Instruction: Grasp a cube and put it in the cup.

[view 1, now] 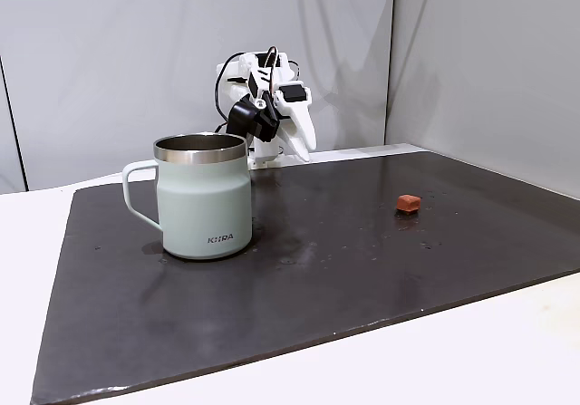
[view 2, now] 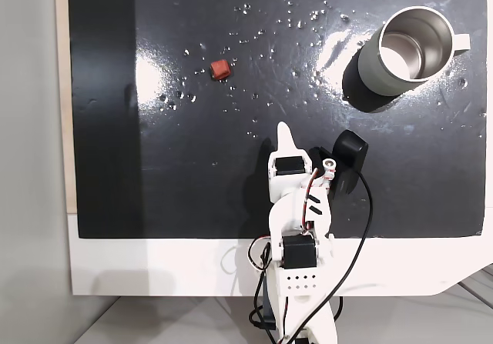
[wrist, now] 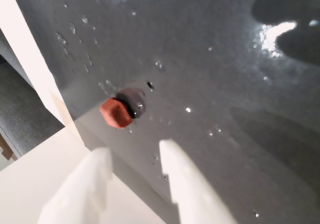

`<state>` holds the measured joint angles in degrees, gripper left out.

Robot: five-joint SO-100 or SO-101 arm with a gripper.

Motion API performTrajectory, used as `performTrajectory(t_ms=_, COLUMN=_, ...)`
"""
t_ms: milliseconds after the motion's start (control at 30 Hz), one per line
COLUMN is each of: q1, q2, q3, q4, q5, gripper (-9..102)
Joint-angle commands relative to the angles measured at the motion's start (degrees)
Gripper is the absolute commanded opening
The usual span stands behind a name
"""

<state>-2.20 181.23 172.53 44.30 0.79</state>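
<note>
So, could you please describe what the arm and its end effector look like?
The arm is white plastic with black servo blocks set into its joints and thin black cables looping along it. A black camera module sits beside the wrist. The end effector has two pale, tapered white fingers.

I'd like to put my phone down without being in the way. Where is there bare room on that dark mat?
The widest bare stretch lies between the cube and the cup, and along the mat's near edge in that fixed view. It is tighter by the pincer.

white printed arm (view 2: 299, 221), black cables, black wrist camera (view 2: 348, 159)
</note>
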Motion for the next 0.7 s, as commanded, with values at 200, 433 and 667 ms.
performTrajectory(t_ms=200, q1=0.00, q2=0.79, q3=-0.44, q4=-1.67, q5=-0.35, gripper=0)
performTrajectory(t_ms=433, q1=0.00, q2=0.79, q3=-0.44, q4=-1.67, q5=-0.35, gripper=0)
performTrajectory(t_ms=667, q1=-1.05, q2=0.79, q3=-0.44, q4=-2.11, q5=-1.93, gripper=0)
